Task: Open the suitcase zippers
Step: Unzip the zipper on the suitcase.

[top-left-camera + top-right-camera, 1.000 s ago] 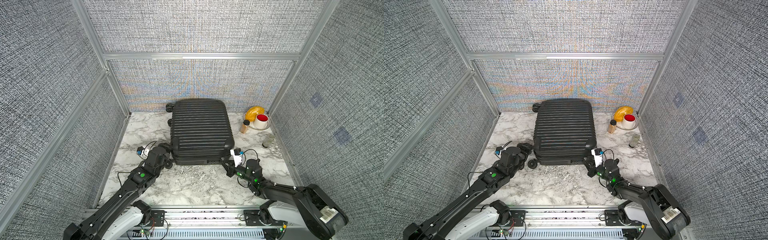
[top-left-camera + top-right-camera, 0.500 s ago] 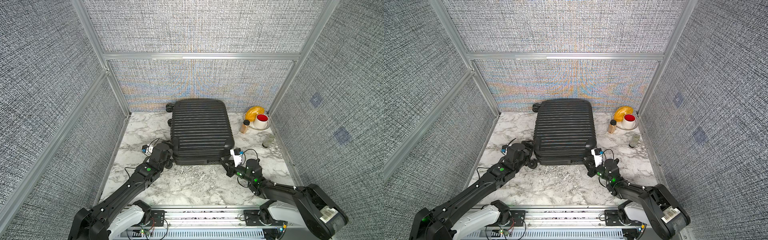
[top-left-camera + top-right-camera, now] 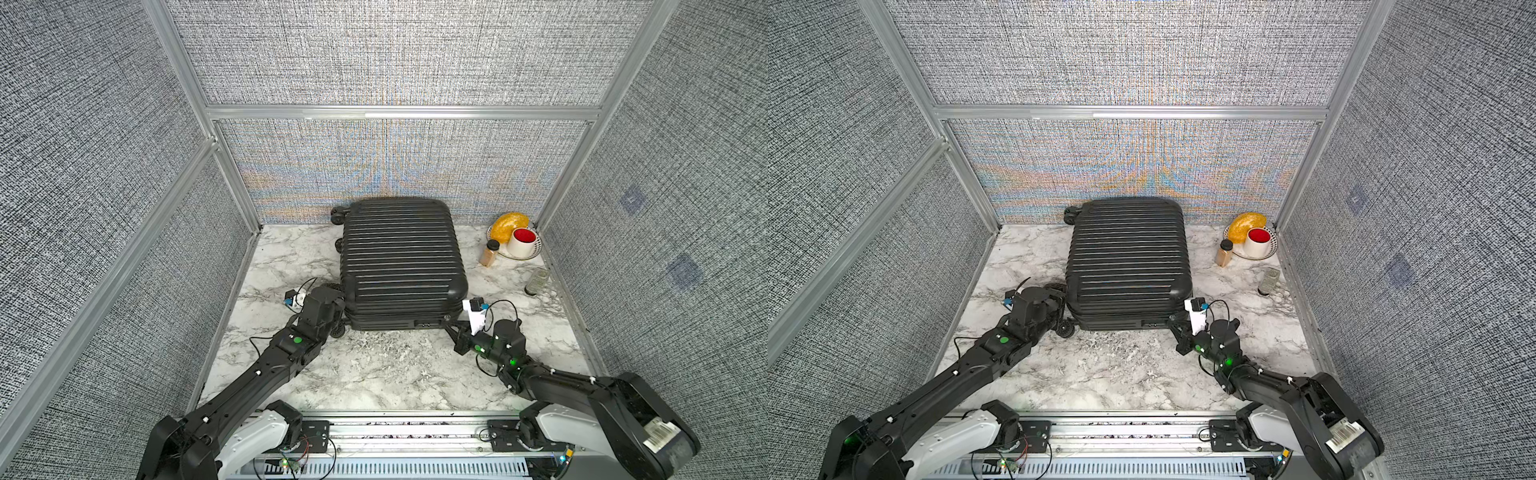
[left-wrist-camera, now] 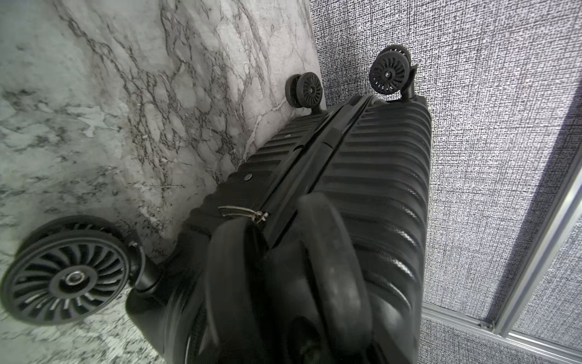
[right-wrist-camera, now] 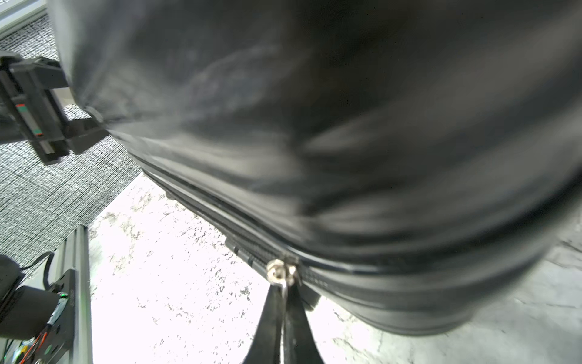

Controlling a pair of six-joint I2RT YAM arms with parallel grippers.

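The left arm (image 3: pixel 266 374) and right arm (image 3: pixel 557 380) are matte black with white base shells (image 3: pixel 259 432) and green lights (image 3: pixel 297 340). A barcode label (image 3: pixel 660 432) sits at lower right.

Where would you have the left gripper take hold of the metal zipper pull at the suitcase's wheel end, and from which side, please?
Probably the free end of the zipper pull, the flat metal tab. It lies flat on the suitcase shell beside the seam. So the left gripper should come in from the wheel end, one finger slipped under the tab, pinching its broad faces.
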